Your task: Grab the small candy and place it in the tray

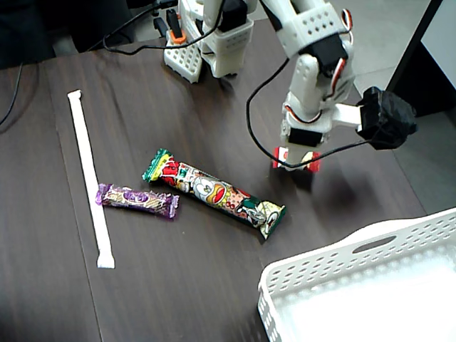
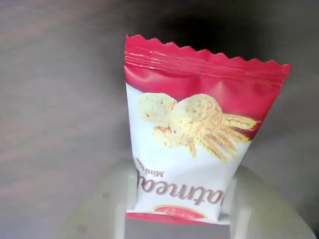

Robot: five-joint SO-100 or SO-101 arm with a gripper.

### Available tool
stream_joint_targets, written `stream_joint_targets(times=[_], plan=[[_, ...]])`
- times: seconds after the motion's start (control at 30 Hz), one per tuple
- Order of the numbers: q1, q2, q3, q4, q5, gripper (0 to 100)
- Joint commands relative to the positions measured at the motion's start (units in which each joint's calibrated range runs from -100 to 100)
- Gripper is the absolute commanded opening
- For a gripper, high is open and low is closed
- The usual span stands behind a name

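While the hand (image 1: 297, 162) is closed on the small candy (image 2: 187, 144), the red-and-white wrapper is seen clamped between both fingers (image 2: 244, 199) in the wrist view, low over the dark worktop (image 1: 214, 92). The long cartoon-printed bar (image 1: 214, 192) and purple candy bar (image 1: 137, 200) are seen to its left in the fixed view, and the white perforated tray (image 1: 299, 285) at the lower right.

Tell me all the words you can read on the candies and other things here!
"Mini" and part of a bigger word, "...atmea...", appear upside down on the small candy held in the tool, wrist view; the word's ends are cut off.
A red oval label below it: too blurred to read.
Long cartoon-printed bar: printing too small to read.
Purple candy bar: too small to read.
Tray: no text.
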Motion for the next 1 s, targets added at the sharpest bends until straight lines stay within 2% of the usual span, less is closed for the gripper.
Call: stream_joint_targets(times=[0.0,0.13,0.47,0.53,0.67,0.8,0.97], plan=[[1.1,-10.3,-1.4,-0.2,2.2,3],[2.0,-16.0,-1.6,-0.6,4.2,3],[3.4,-23.4,-13.3,-0.2,4.4,3],[3.7,-21.5,-16.8,-0.7,4.8,3],[4.2,-14.4,-25.3,-4.3,9.2,3],[4.0,-6.4,-34.6,-8.7,9.2,3],[4.8,4.9,-51.2,-9.2,9.2,3]])
